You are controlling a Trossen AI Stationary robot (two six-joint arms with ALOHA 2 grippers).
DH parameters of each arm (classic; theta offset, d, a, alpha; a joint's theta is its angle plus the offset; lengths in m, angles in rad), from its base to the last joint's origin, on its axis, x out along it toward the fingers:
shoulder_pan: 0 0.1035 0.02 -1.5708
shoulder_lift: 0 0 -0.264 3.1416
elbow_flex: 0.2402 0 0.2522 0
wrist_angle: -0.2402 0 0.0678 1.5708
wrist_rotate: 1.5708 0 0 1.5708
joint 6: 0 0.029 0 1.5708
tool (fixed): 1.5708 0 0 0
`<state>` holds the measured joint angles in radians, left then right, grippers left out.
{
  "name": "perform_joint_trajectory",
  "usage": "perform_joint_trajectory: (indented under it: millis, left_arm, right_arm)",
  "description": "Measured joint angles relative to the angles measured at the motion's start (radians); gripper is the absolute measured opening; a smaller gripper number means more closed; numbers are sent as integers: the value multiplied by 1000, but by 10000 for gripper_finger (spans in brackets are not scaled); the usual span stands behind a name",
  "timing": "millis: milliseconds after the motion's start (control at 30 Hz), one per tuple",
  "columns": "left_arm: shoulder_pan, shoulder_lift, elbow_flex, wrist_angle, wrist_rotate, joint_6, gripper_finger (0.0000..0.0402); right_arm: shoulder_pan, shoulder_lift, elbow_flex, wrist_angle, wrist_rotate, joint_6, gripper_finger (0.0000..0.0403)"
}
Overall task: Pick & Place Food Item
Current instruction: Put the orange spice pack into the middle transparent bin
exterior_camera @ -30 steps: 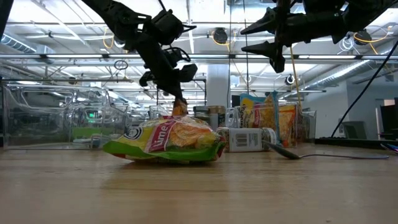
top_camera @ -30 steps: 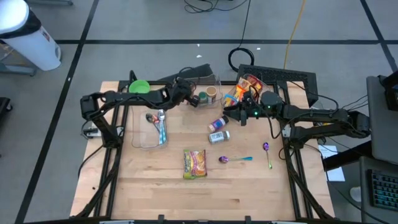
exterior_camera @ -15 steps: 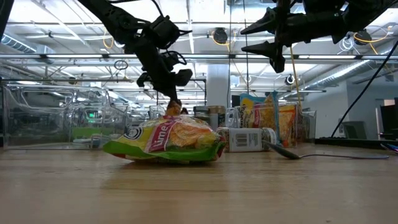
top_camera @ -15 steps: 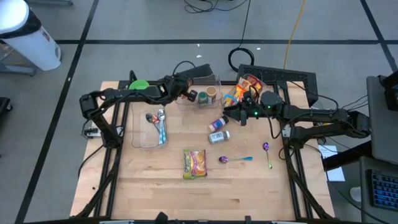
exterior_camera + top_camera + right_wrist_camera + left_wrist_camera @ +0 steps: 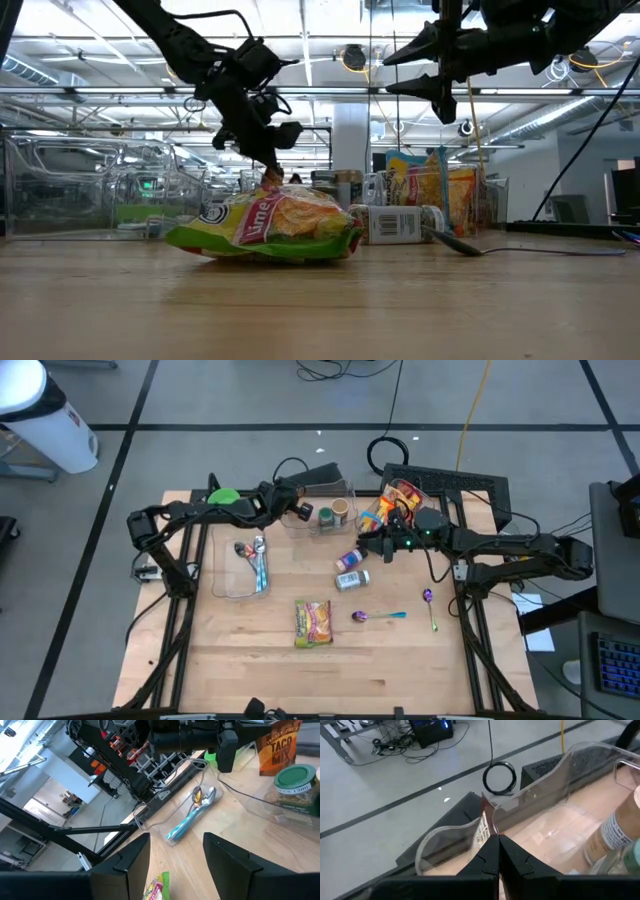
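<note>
My left gripper (image 5: 496, 851) is shut on a thin red-and-white taco mix packet (image 5: 485, 822), which shows edge-on over the clear bin (image 5: 545, 815) at the table's far edge. In the high view the gripper (image 5: 291, 503) and packet (image 5: 301, 513) sit beside a green-lidded jar (image 5: 325, 516) and a cup (image 5: 341, 509). My right gripper (image 5: 366, 546) hovers open and empty above two bottles (image 5: 351, 561) lying on the table. It also shows in its own wrist view (image 5: 175, 850). My left gripper pinches the packet between its two fingers at one end (image 5: 492, 836). The fingers slant downward, coming from the table's left. The packet sticks out ahead of and below the fingertips (image 5: 270, 178), edge-on to the wrist view. It is lifted over the clear bin's wall.
A lime chips bag (image 5: 313, 622) lies at the table's near middle, with purple spoons (image 5: 376, 616) to its right. A second clear bin (image 5: 245, 565) at the left holds spoons. A green bowl (image 5: 222, 498) sits far left, and snack bags (image 5: 385, 506) stand far right.
My left gripper, still shut on the packet, has moved toward the table's far-left and a little down, along the far clear bin. The packet has gone with it, hanging below the fingers.
</note>
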<state>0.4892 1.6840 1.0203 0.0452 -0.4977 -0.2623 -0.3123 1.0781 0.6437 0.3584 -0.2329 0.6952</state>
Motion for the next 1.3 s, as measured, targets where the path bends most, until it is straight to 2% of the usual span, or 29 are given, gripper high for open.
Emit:
perform_joint_trajectory:
  millis: [200, 467, 700, 1300]
  left_arm:
    - [-8, 0, -64, 109, 1, -15, 0]
    - [-7, 0, -81, 114, 1, -32, 0]
    - [-8, 0, -81, 133, 0, -1, 0]
    - [-9, 0, -81, 133, -9, 6, 2]
  right_arm:
    - [0, 13, 0, 0, 0, 1, 176]
    - [0, 12, 0, 3, 5, 1, 176]
    - [0, 12, 0, 2, 49, 0, 176]
    - [0, 12, 0, 2, 50, 0, 176]
